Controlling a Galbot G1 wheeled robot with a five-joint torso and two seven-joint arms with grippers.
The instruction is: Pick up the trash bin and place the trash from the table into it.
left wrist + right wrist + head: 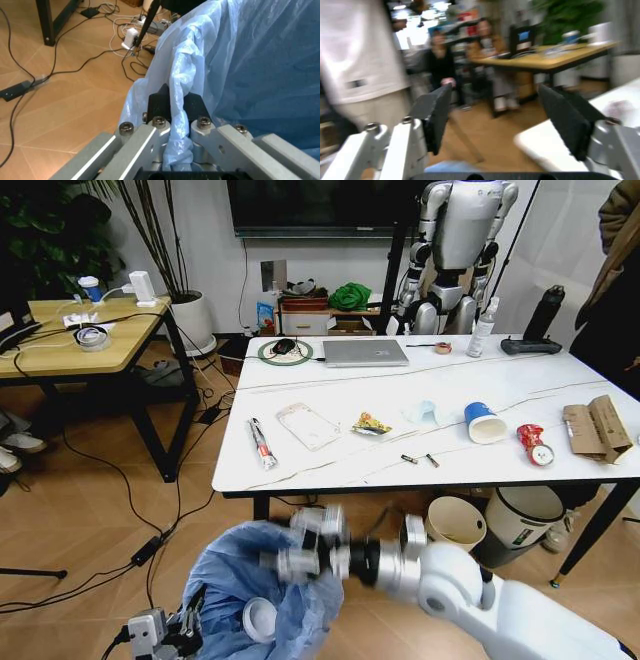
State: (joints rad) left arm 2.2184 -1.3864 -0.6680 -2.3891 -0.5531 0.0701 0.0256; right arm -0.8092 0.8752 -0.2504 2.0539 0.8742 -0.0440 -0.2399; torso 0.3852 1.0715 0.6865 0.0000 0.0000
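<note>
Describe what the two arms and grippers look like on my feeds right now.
The right arm has smooth white shells with a black and silver wrist. The right gripper has flat dark pads on pale grey metal brackets. The left gripper has black wedge-shaped pads bolted to silver-grey links with round-head screws.

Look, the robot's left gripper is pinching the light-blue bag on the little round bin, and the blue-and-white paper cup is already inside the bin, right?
Not quite. The left gripper does pinch the crinkled light-blue bag of the small round trash bin, but the blue-and-white paper cup is not inside it. The head view shows the cup lying on its side on the white marble-look table, between the pale-blue tissue and the crushed red can.
</note>
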